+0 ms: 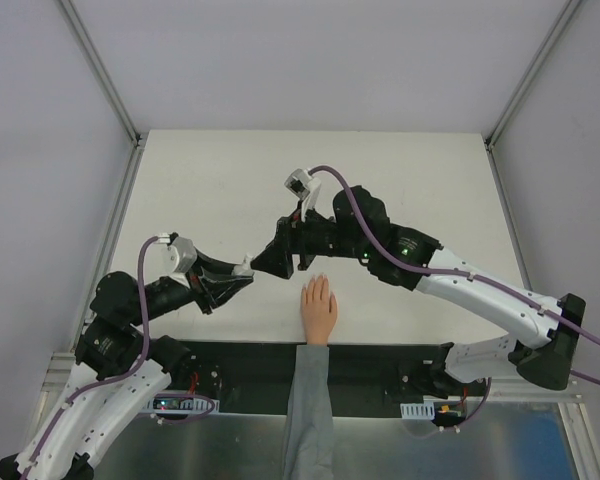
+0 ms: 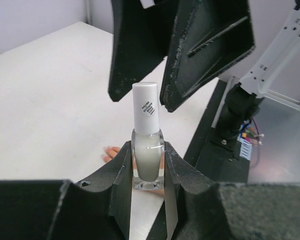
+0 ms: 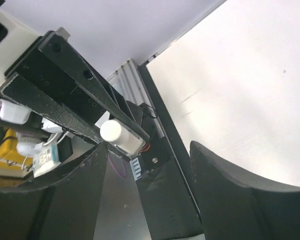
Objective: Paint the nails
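White counter (image 1: 380,200): hand (image 1: 318,308) flat at near edge, nails (image 1: 318,281) pointing away, too small to resolve. My left gripper (image 2: 148,165) clamps polish bottle (image 2: 147,145). My right gripper (image 3: 146,150) spread wide, tips by cap (image 2: 145,107).

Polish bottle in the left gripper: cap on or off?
On. The white cap sits on the polish bottle, which the left gripper clamps upright. The right gripper stands open at the cap.

A white worktop (image 1: 210,180) stood between pale grey walls (image 1: 300,60), with aluminium struts (image 1: 98,68) rising at its far corners, a black strip (image 1: 375,362) along its near edge and a grey metal sheet (image 1: 520,445) just beyond.
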